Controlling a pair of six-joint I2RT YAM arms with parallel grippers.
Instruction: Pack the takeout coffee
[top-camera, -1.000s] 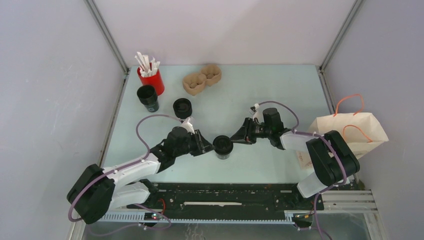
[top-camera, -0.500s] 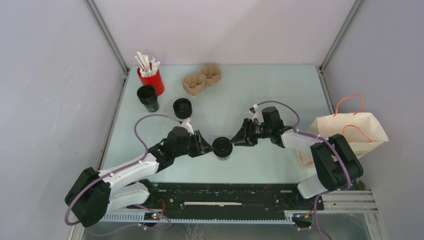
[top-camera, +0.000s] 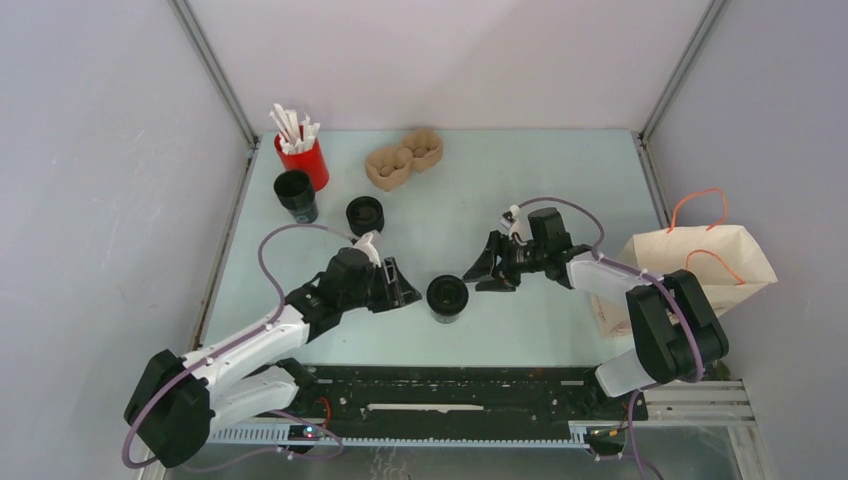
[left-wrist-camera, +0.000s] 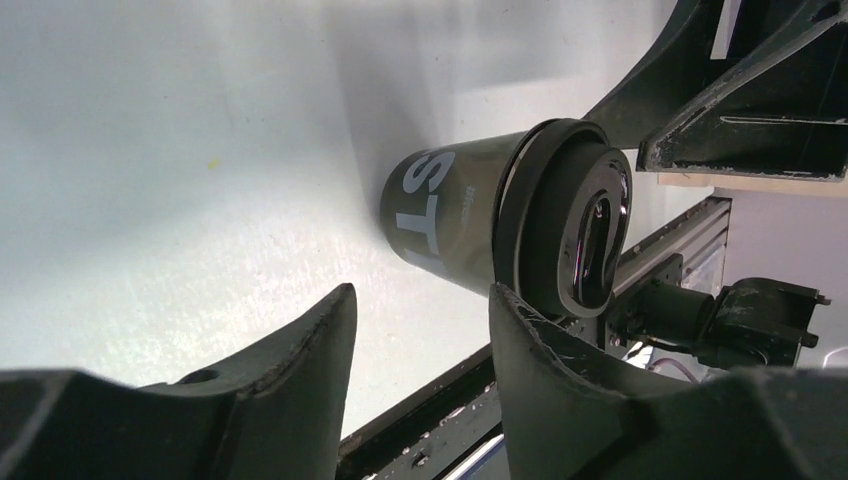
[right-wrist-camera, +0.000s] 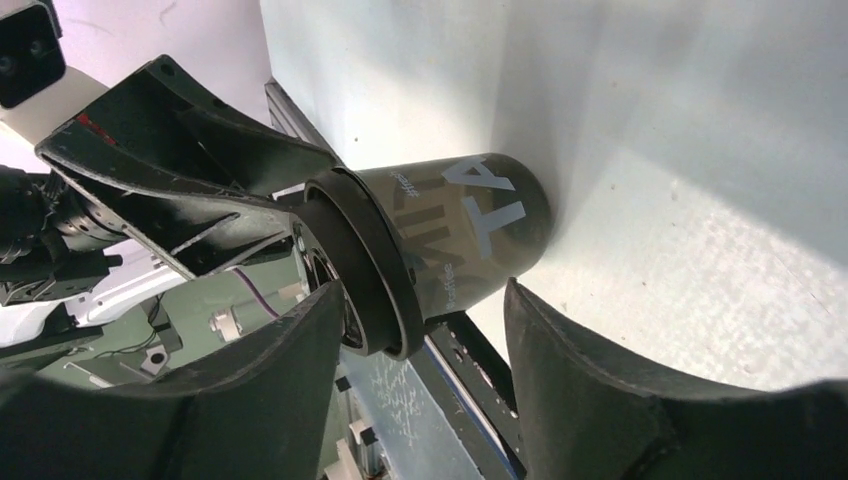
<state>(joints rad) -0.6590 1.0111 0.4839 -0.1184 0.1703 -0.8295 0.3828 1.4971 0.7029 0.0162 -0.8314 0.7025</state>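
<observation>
The takeout coffee (top-camera: 446, 297) stands upright and lidded on the bench (top-camera: 540, 180), in the lower centre of the top view. The left claw (top-camera: 404, 283) and right claw (top-camera: 481, 273) flank it. Both are spread open, grasping nothing and just clear of its sides. The brown paper bag (top-camera: 705, 262) sits at the right edge, so the right claw is probably the better carrier. It should close on the tapered body below the lid rim, not on the lid, and squeeze gently. The cup should stay vertical and the left claw should keep wide of the path.
</observation>
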